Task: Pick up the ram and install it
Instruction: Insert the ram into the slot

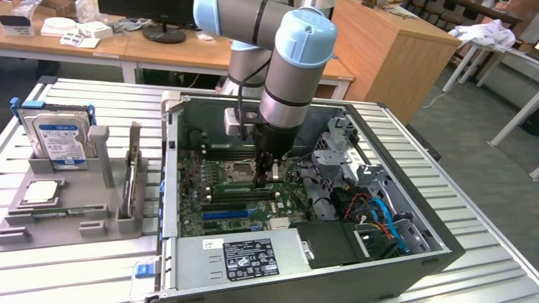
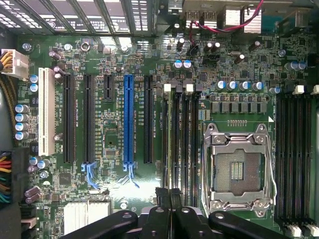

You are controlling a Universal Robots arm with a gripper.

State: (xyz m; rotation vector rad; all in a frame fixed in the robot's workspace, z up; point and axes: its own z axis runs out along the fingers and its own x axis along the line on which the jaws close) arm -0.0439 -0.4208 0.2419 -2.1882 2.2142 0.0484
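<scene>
memory slot on the motherboard, in the open computer case, holds the ram (image 1: 132, 173) upright on edge. pincer (image 1: 267, 175) right at it, low over the motherboard (image 2: 114, 164) by the memory slots (image 2: 192, 144), fingers (image 2: 162, 199) pressed together.

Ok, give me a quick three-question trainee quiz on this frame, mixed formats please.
1. True or false: the gripper hangs over the silver blue-labelled hard drive.
2. Which lies flat on the grey holder tray at the exterior view's left? A) the square metal CPU chip B) a white keyboard C) a red screwdriver
3. Fill in: the metal-framed CPU socket on the green motherboard holds ___ chip.

Key: 1 false, it is down inside the open black computer case, over the motherboard. 2 A. 3 no.
</scene>
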